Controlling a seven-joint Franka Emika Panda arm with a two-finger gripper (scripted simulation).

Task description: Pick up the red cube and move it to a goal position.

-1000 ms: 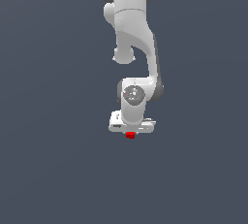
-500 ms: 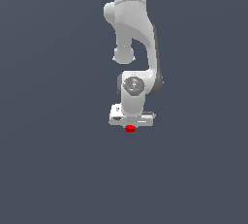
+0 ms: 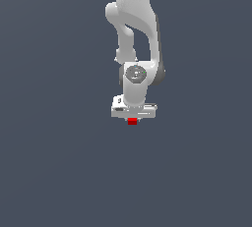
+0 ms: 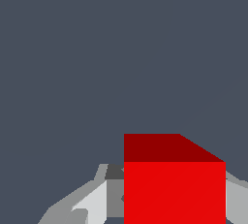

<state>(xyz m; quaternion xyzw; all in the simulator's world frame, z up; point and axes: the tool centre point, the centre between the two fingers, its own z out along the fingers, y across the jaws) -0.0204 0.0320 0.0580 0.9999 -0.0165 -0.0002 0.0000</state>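
The red cube (image 3: 132,121) shows as a tiny red block just under the white gripper (image 3: 132,119) at the end of the white arm, near the middle of the exterior view. In the wrist view the red cube (image 4: 174,184) fills the space between the grey fingers (image 4: 92,203), which press against its sides. The gripper is shut on the cube, and the cube hangs with it against the plain grey-blue background.
The white arm (image 3: 135,34) rises from the gripper to the top edge of the exterior view. Around it there is only an even grey-blue surface with no other objects or edges in sight.
The arm has drawn the gripper and the red cube slightly upward in the exterior view over the last second. The grip on the cube is unchanged.
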